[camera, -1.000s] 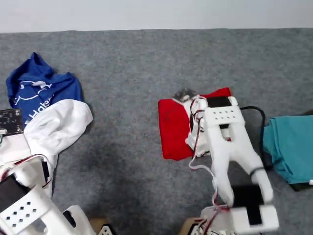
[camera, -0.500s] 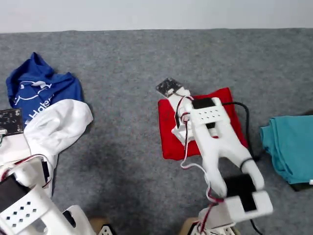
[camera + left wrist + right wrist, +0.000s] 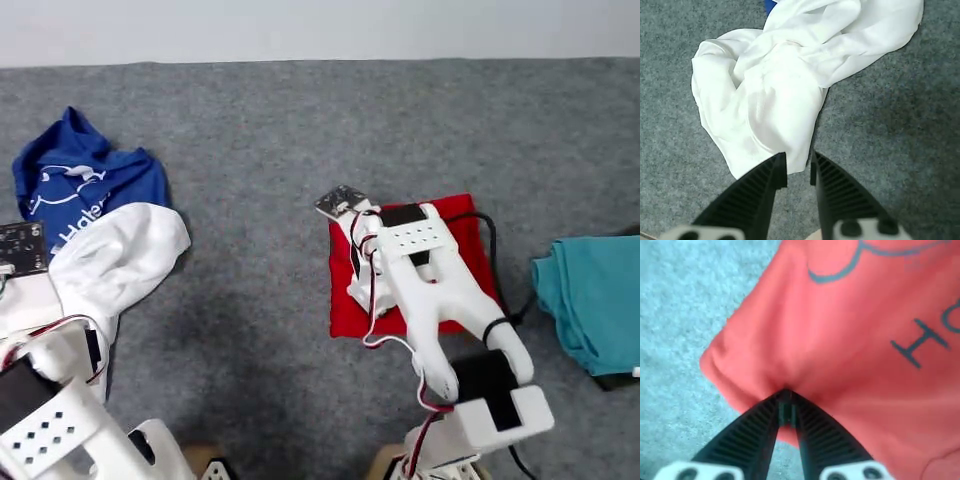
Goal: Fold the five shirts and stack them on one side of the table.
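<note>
– Red first: pressing the shut right gripper down on an edge of the red shirt, mid-table.
– Probably risking unfolding it if dragging sideways, only pressing on the top layer.

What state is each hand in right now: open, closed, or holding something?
Left hand: slightly open, tips at the edge of the white shirt, holding nothing.
Right hand: closed, tips pressed on the red shirt, holding nothing.
</note>
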Robot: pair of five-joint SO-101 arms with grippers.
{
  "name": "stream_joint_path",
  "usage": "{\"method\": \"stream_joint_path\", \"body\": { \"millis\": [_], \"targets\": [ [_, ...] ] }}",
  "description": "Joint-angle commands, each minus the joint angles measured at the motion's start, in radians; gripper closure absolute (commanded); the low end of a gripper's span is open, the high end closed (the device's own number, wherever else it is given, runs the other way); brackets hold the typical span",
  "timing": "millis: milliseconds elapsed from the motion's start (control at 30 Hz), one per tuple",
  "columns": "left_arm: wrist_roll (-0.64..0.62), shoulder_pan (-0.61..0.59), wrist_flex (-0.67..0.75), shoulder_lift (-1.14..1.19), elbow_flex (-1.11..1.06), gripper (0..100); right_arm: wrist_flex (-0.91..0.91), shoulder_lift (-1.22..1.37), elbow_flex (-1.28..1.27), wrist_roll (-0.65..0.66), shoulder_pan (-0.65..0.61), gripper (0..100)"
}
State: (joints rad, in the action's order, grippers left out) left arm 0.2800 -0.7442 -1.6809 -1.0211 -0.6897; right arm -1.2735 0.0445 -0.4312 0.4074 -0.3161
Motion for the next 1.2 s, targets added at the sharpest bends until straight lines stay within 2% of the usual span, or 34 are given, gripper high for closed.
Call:
{"method": "stream_joint_path", "body": {
  "millis": [0, 167, 367, 467, 633, 833, 1067, 1167],
  "targets": [
    [0.003, 0.005, 0.014, -0.014, 0.005, 91, 0.048, -0.05, 0.002, -0.006, -0.005, 98.9],
    [0.003, 0.005, 0.014, -0.014, 0.005, 91, 0.074, -0.051, 0.149, -0.008, 0.116, 98.9],
    [0.003, 0.005, 0.014, -0.014, 0.005, 91, 0.337, 0.074, 0.245, -0.009, 0.222, 98.9],
    [0.003, 0.005, 0.014, -0.014, 0.005, 91, 0.455, 0.174, 0.278, -0.009, 0.245, 98.9],
    [0.003, 0.005, 0.014, -0.014, 0.005, 91, 0.526, 0.369, 0.362, -0.009, 0.22, 98.9],
    [0.003, 0.005, 0.012, -0.014, 0.005, 91, 0.39, 0.449, 0.546, -0.008, 0.153, 98.9],
    [0.003, 0.005, 0.012, -0.014, 0.005, 91, 0.173, 0.357, 0.684, -0.009, 0.17, 98.9],
    [0.003, 0.005, 0.012, -0.014, 0.005, 91, 0.133, 0.312, 0.69, -0.006, 0.189, 98.9]
  ]
}}
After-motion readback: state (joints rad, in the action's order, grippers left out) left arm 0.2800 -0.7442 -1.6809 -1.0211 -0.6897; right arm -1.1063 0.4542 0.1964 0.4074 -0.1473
